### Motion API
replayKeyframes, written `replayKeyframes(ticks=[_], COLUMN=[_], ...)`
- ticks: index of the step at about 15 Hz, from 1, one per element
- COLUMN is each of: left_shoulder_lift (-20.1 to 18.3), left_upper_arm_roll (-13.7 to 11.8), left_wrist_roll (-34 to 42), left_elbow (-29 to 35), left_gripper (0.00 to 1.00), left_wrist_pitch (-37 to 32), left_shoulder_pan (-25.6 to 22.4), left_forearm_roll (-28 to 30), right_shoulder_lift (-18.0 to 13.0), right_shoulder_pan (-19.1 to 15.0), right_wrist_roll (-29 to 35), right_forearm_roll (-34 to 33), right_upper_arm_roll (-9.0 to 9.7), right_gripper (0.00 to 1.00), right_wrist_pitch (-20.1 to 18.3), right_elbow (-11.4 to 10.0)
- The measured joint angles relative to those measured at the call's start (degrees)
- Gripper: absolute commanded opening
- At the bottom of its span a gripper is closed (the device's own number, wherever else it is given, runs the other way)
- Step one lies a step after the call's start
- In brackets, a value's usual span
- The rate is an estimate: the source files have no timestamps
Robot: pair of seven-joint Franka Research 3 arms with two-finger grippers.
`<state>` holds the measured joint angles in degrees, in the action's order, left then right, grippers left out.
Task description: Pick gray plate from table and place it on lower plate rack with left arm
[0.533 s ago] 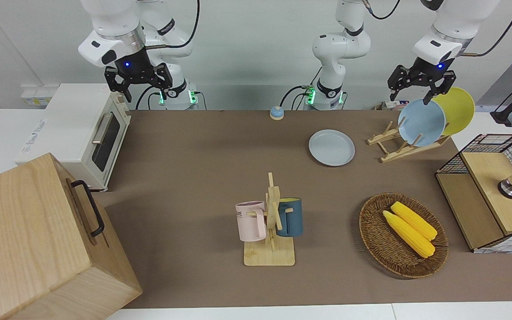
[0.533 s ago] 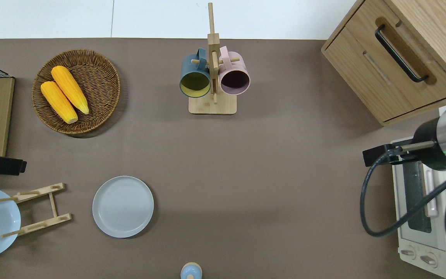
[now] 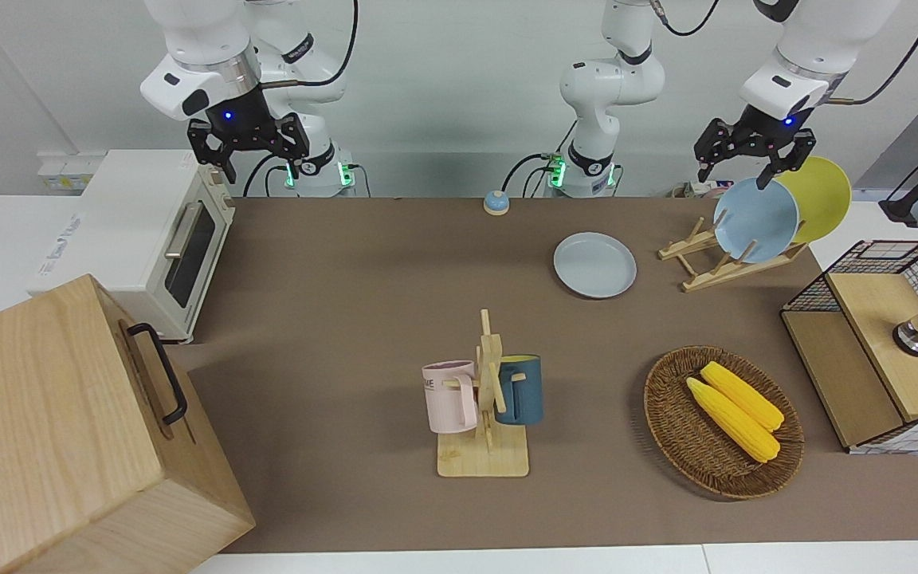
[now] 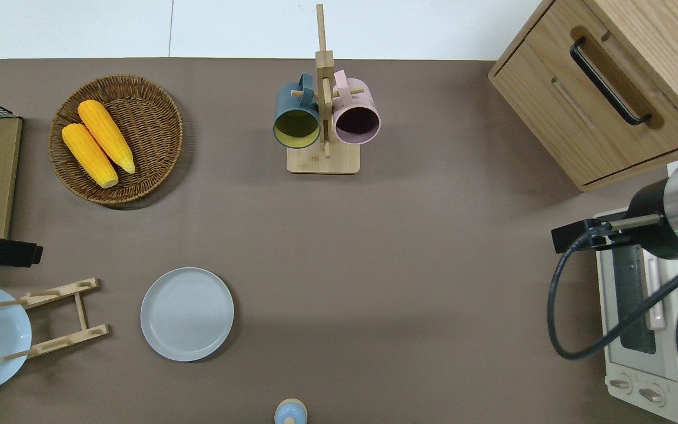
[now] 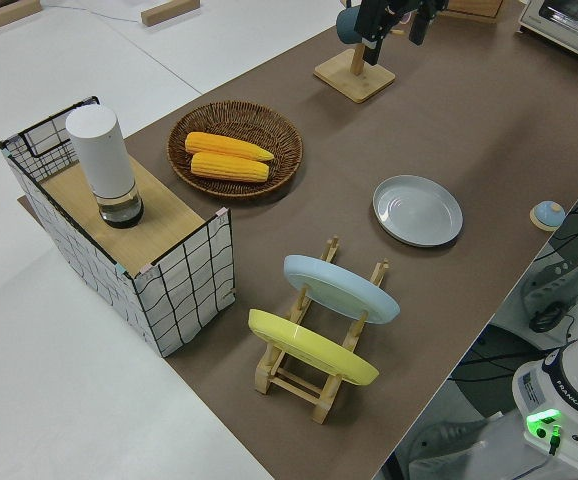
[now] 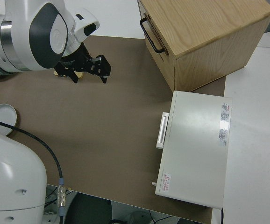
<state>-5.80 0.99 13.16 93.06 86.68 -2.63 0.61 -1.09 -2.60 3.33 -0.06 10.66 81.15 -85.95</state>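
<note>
The round pale gray plate lies flat on the brown tabletop, untouched, just beside the small slanted light-wood plate rack and toward the right arm's end of the tabletop from it. That rack already carries a sky-blue plate and a yellow plate leaning in its upper slots; the lower pegs toward the gray plate stand free (that is where it should go). The left arm's black two-finger claw hangs in the air, fingers spread wide and holding nothing, one fingertip right at the blue plate's top rim in the front view; from these views I cannot tell whether it touches it. Compared with half a second ago the claw has stayed in place, and the gray plate has not shifted, so my read is the arm is holding still and the pick itself is not yet begun. Next it would need to swing over to the gray plate and come down on its low rim. The right claw is parked, fingers apart and empty. Farther from the robots sit a round wicker basket with two yellow corn cobs, and a wooden mug stand.
</note>
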Motion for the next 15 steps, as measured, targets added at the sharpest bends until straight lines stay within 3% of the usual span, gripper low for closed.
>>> replayKeyframes(ticks=[10,15], left_shoulder_lift=[0.0,-0.9], left_upper_arm_roll=[0.0,0.6], left_wrist_roll=[-0.1,-5.6], left_elbow=[0.7,3.6], left_gripper=[1.00,1.00], left_wrist_pitch=[0.0,0.4], left_shoulder_pan=[0.0,0.1], left_forearm_roll=[0.1,0.3], right_shoulder_lift=[0.0,0.0], right_shoulder_pan=[0.0,0.0], right_wrist_roll=[0.0,0.0], right_forearm_roll=[0.0,0.0], right_upper_arm_roll=[0.00,0.00], right_gripper=[0.990,0.987], right_wrist_pitch=[0.0,0.0], right_elbow=[0.0,0.0])
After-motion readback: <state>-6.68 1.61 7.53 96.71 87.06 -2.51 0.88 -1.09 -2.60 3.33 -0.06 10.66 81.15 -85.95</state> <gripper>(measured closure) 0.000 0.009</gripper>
